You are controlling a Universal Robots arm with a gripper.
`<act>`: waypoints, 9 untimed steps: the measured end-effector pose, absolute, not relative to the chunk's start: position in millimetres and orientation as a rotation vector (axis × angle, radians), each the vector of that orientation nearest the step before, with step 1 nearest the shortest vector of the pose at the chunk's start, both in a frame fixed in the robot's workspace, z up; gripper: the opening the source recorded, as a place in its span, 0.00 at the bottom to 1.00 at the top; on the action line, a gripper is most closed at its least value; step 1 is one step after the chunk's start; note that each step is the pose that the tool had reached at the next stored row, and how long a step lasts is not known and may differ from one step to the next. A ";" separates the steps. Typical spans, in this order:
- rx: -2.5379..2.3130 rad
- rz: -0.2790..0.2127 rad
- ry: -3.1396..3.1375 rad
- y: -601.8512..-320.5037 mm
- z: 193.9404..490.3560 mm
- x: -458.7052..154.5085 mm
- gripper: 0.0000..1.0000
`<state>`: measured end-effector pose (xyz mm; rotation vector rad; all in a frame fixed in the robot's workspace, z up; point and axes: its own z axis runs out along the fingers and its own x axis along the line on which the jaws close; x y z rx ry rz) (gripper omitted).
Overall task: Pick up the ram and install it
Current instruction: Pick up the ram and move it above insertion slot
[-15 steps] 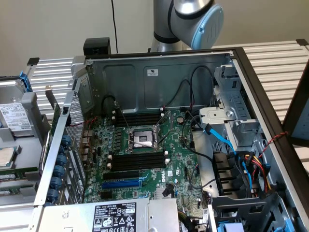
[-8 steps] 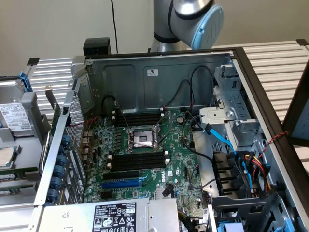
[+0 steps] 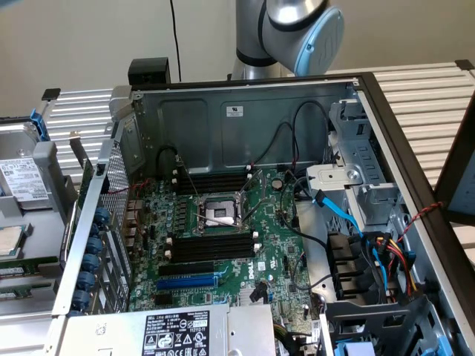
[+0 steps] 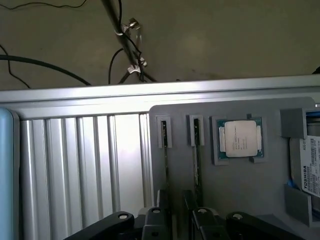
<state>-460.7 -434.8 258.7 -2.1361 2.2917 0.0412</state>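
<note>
The gripper (image 4: 175, 220) is hovering above a grey tray (image 4: 240, 190), its jaws standing only a narrow gap apart and gripping nothing. The ram (image 4: 165, 155) is standing on edge in a narrow slot of the tray, close to the gripper and untouched. A second stick (image 4: 198, 160) is sitting in the tray's neighbouring slot. A CPU (image 4: 240, 138) is lying in the tray's pocket just past that, and a hard drive (image 4: 311, 165) is resting at the tray's far side. An open case (image 3: 245, 141) is lying just beside the tray.
</note>
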 end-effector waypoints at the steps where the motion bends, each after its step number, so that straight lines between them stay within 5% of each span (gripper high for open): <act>1: -2.136 0.041 2.292 -435.0 256.8 -460.7 0.26; 9: -2.137 0.043 2.292 -436.5 242.3 -460.6 0.26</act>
